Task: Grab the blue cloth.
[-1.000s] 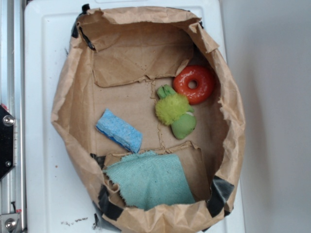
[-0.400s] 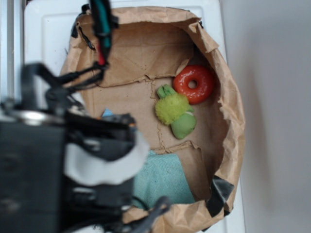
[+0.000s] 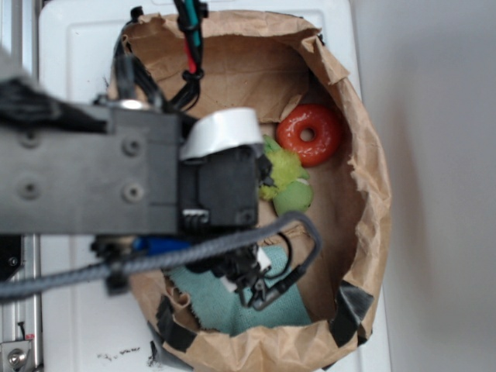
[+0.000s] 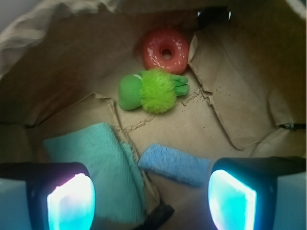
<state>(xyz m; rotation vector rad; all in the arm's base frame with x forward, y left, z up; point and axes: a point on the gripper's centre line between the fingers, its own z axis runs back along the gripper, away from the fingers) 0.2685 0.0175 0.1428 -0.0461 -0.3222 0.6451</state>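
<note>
Hovering with its jaws spread and empty, your gripper (image 4: 151,201) straddles the sponge (image 4: 176,164); shift toward the cloth (image 4: 103,163), flat in the bag's (image 4: 240,96) corner, before descending.

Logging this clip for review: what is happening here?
A robot arm reaches into a brown paper bag with its gripper over the near end, jaws apart and holding nothing. The flat pale teal terry cloth lies below the jaw on the left of the wrist view, ungrasped. A bright blue sponge block lies between the jaws; a fuzzy green toy and a red ring lie deeper in.
</note>
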